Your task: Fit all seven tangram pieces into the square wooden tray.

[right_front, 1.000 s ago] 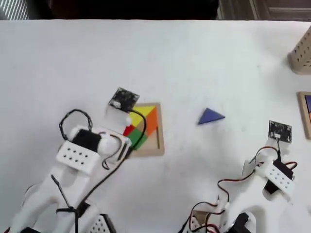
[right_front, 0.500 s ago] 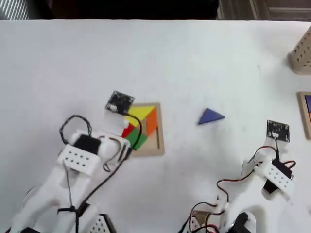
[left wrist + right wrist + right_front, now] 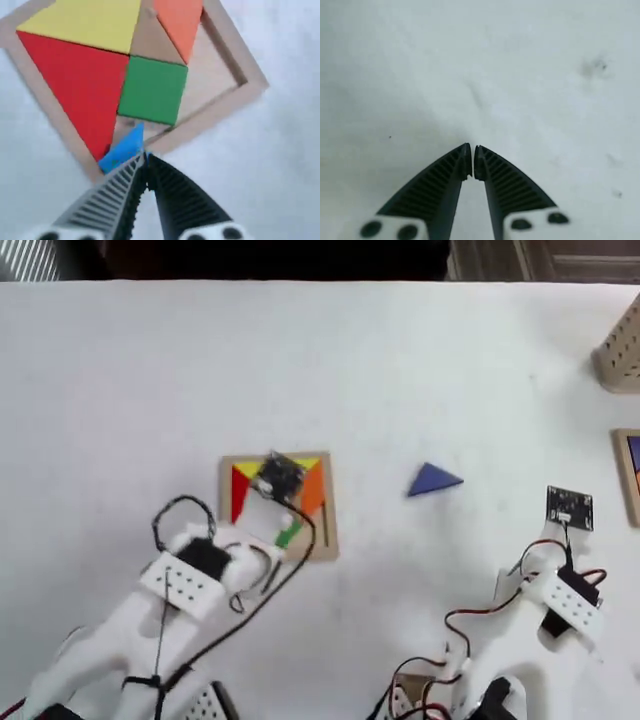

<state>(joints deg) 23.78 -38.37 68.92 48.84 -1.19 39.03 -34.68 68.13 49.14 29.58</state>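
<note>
sq wooden tray [image 3: 236, 47] holding yellow tri [image 3: 85, 22], red tri [image 3: 75, 85], orange parallelogram [image 3: 180, 20], green sq [image 3: 152, 90], dark blue tri [image 3: 433, 480] well apart

1. I am looking down on a broad white matte table top [image 3: 300, 360], reaching both sides.
2. Beyond its far edge a dark strip of room [image 3: 280, 258] is lying in shadow.
3. At the far left, pale horizontal slats [image 3: 22, 255] are showing.
4. At the far right, grey upright panels [image 3: 540, 255] are standing.
5. Soft, even light is falling on the table.
</note>
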